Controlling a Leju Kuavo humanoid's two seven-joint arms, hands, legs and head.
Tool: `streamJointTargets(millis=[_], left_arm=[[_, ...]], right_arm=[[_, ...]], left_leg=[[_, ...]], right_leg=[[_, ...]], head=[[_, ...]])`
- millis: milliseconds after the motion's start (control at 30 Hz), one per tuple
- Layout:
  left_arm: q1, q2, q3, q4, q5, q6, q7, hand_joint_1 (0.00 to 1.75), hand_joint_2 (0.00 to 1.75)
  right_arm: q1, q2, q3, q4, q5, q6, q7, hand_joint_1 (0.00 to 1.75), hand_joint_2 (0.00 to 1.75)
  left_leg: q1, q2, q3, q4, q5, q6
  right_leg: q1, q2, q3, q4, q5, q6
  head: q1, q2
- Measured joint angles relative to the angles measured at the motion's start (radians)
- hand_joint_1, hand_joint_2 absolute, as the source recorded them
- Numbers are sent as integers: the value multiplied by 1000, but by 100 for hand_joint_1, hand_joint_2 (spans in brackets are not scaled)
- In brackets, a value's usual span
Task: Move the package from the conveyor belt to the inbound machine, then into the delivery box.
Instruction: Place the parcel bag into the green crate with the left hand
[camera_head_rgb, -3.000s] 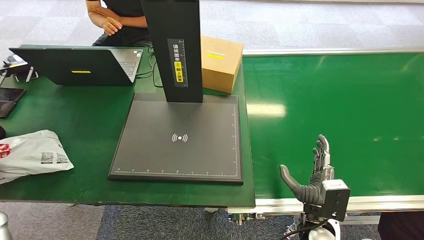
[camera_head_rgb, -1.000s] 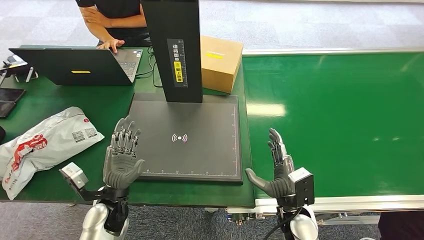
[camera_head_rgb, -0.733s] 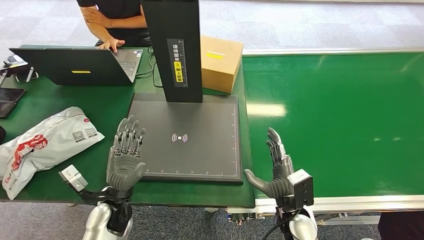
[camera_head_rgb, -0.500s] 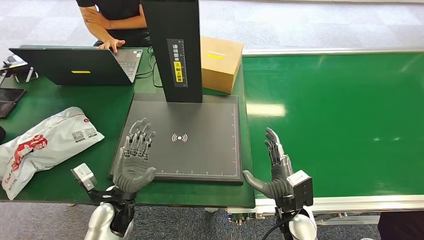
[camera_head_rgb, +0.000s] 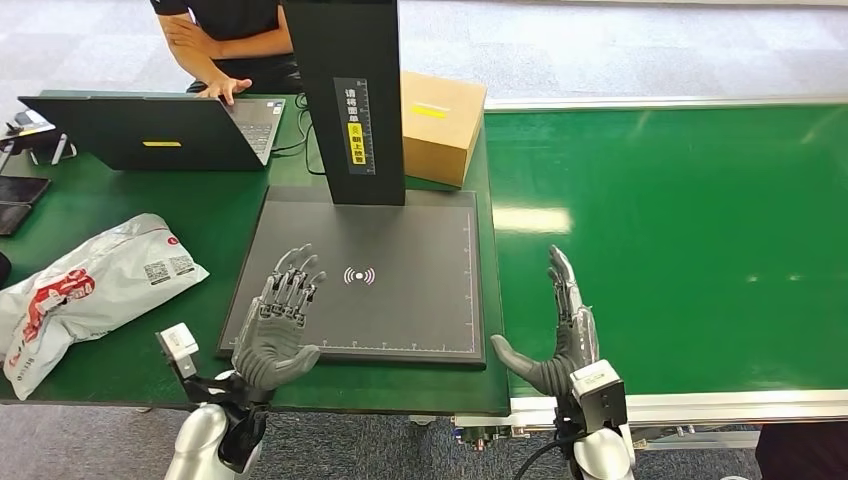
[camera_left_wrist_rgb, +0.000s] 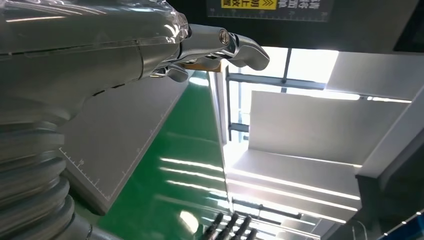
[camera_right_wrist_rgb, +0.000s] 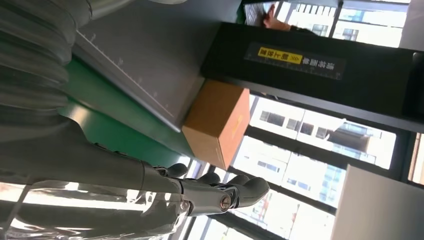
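Observation:
The package (camera_head_rgb: 92, 283), a white plastic mailer with red print, lies on the green table left of the inbound machine. The machine is a flat black scanning platform (camera_head_rgb: 400, 240) with a black upright column (camera_head_rgb: 350, 100). My left hand (camera_head_rgb: 277, 328) is raised over the platform's near left corner, fingers spread, holding nothing. Over the near edge of the green conveyor belt (camera_head_rgb: 680, 230), my right hand (camera_head_rgb: 560, 340) stands open and empty too. The left wrist view has the thumb (camera_left_wrist_rgb: 225, 44) above the platform (camera_left_wrist_rgb: 125, 135).
A cardboard box (camera_head_rgb: 441, 125) stands behind the platform, right of the column; the right wrist view also has this box (camera_right_wrist_rgb: 217, 122). An open laptop (camera_head_rgb: 150, 130) sits at the back left with a person's hand (camera_head_rgb: 222, 90) on it. A tablet (camera_head_rgb: 18, 200) lies at the left edge.
My left hand came up into view and moved right, from beside the package to over the platform's near left corner. The right hand shifted left. The package shifted up and right early on.

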Motion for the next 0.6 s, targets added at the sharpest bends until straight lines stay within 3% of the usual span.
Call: streamJointTargets(millis=[267, 400, 567, 600], left_arm=[[-14, 7, 0, 22, 21, -25, 40, 0, 175], [-18, 10, 0, 32, 51, -61, 75, 0, 0], [-23, 12, 0, 43, 117, -121, 122, 0, 0], [-24, 13, 0, 45, 117, -120, 120, 0, 44]], right_arm=[[-11, -5, 17, -13, -11, -94, -7, 0, 175], [-16, -17, 39, -30, -12, -190, -8, 0, 175], [-20, -27, 67, -35, -5, -223, -9, 0, 175], [-21, -27, 70, -34, -3, -214, -9, 0, 175]], left_leg=[[0, 0, 0, 0, 0, 0], [0, 0, 0, 0, 0, 0], [0, 0, 0, 0, 0, 0], [0, 0, 0, 0, 0, 0]], right_leg=[[0, 0, 0, 0, 0, 0], [0, 0, 0, 0, 0, 0], [0, 0, 0, 0, 0, 0], [0, 0, 0, 0, 0, 0]], head=[[0, 0], [0, 0], [0, 0], [0, 0]])
